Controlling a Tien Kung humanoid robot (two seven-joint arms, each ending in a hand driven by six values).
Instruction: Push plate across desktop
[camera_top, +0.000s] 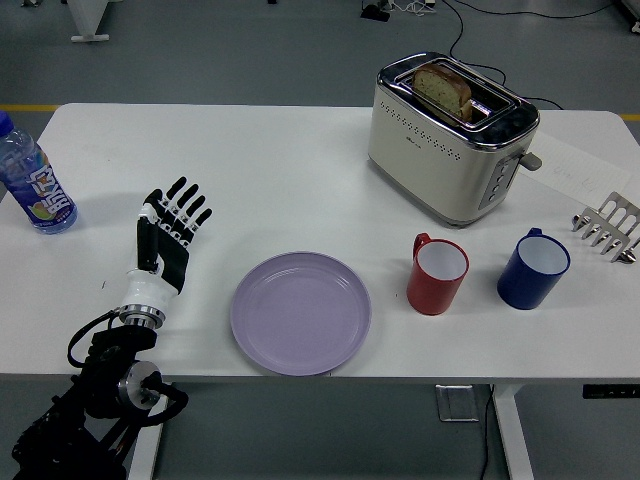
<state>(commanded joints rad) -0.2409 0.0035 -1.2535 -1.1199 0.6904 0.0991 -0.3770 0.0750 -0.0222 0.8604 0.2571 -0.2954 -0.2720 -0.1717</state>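
Far left edge of the white desk (250, 170): clear plastic water bottle with blue cap and label (30, 180), upright. Left hand (165, 240), black fingers and palm, white wrist, over the near-left part of the desk, fingers spread wide and straight, holding nothing, well clear of the plate. Round lilac plastic plate (301, 313) flat near the near edge, about centre, empty. Just right of it: red mug with white inside (437, 274), then blue mug with white inside (533, 269), both upright, apart from each other. Far right-centre: cream and chrome two-slot toaster (450, 140) with a bread slice (443, 90) sticking up from a slot. Metal toast rack (608, 228) at the right edge.
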